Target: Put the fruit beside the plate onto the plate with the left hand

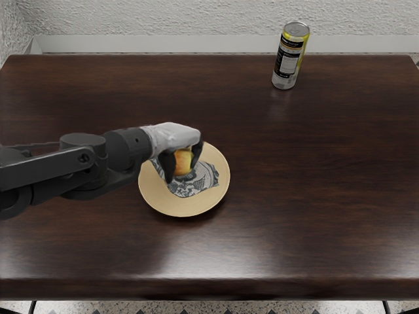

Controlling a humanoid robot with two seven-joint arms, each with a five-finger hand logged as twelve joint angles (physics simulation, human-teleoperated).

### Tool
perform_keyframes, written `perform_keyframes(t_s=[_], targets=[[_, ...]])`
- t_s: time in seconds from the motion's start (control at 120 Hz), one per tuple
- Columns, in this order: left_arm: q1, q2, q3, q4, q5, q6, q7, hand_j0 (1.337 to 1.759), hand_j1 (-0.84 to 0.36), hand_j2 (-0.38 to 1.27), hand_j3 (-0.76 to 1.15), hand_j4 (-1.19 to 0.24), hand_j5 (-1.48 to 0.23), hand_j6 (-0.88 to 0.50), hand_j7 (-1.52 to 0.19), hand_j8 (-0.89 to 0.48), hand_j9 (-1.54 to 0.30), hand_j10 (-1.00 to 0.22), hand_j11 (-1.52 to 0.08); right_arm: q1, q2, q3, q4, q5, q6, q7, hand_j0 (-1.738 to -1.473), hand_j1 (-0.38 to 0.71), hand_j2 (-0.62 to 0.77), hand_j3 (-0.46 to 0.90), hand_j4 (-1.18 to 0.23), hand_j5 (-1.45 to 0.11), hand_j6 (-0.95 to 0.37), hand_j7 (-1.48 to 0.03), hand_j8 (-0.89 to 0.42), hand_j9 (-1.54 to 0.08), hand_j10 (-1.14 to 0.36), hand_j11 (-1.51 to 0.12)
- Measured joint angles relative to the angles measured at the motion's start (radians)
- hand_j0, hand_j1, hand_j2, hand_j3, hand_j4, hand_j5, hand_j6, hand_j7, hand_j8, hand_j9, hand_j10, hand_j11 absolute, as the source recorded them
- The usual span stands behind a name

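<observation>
Plainly the carry is mostly done. The left hand [173, 140], its arm entering from the left edge of the frame, sits over the upper left part of the plate [211, 195] just left of the frame's centre. Its fingers [167, 167] are curled round the fruit [183, 161], a small yellow-orange piece showing between them, so the hand is clamped on it. The fruit lies within the plate's outline, above its patterned middle. Whether it rests on the plate or hangs just over it cannot be told from this slanted view.

By my reading, what is left is the end of the placing: lower the fruit if it is not down, loosen the fingers, and draw the hand off to the left without rolling the fruit over the rim. No fruit shows on the table [308, 209] beside the plate. A can [290, 55] stands upright in the upper right, well apart from the work. The right arm does not show.
</observation>
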Motion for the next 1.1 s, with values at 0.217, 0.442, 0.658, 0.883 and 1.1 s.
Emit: perform_keyframes(t_s=[0.217, 0.442, 0.658, 0.883, 1.1], targets=[[0.018, -0.001, 0.027, 0.002, 0.001, -0.003, 0.000, 1.651, -0.27, 0.55, 0.00, -0.75, -1.15, -0.28, -1.11, -0.27, -1.10, -0.38, -1.09, 0.000, 0.000, 0.000, 0.000, 0.000, 0.000, 0.000, -1.658, -0.31, -0.01, 0.00, -0.03, -0.04, -0.03, -0.04, -0.03, -0.04, -0.03, -0.04], [0.007, 0.001, 0.029, 0.000, -0.004, 0.002, 0.000, 1.655, -0.11, 0.30, 0.00, -0.51, -0.74, -0.30, -0.72, -0.28, -0.71, -0.34, -0.71, 0.000, 0.000, 0.000, 0.000, 0.000, 0.000, 0.000, -1.658, -0.31, -0.01, 0.00, -0.03, -0.04, -0.03, -0.04, -0.03, -0.04, -0.03, -0.04], [-0.127, 0.121, -0.008, -0.003, -0.190, -0.037, 0.000, 1.657, 0.00, 0.14, 0.00, -0.34, -0.47, -0.27, -0.46, -0.26, -0.46, -0.28, -0.46, 0.000, 0.000, 0.001, 0.001, 0.001, 0.000, 0.000, -1.658, -0.31, -0.01, 0.00, -0.03, -0.04, -0.03, -0.04, -0.03, -0.04, -0.03, -0.04], [-0.120, 0.436, -0.194, 0.015, -0.865, -0.252, 0.000, 1.658, 0.03, 0.08, 0.00, -0.28, -0.37, -0.26, -0.37, -0.26, -0.37, -0.26, -0.37, -0.004, 0.000, 0.001, 0.001, 0.001, 0.000, 0.000, -1.658, -0.31, -0.01, 0.00, -0.03, -0.04, -0.03, -0.04, -0.03, -0.04, -0.03, -0.04], [-0.035, 0.696, -0.243, 0.071, -1.402, -0.322, 0.000, 1.658, 0.04, 0.06, 0.00, -0.26, -0.34, -0.25, -0.34, -0.25, -0.34, -0.26, -0.34, -0.005, 0.000, 0.001, 0.001, 0.000, 0.000, 0.000, -1.658, -0.31, -0.01, 0.00, -0.03, -0.04, -0.03, -0.04, -0.03, -0.04, -0.03, -0.04]])
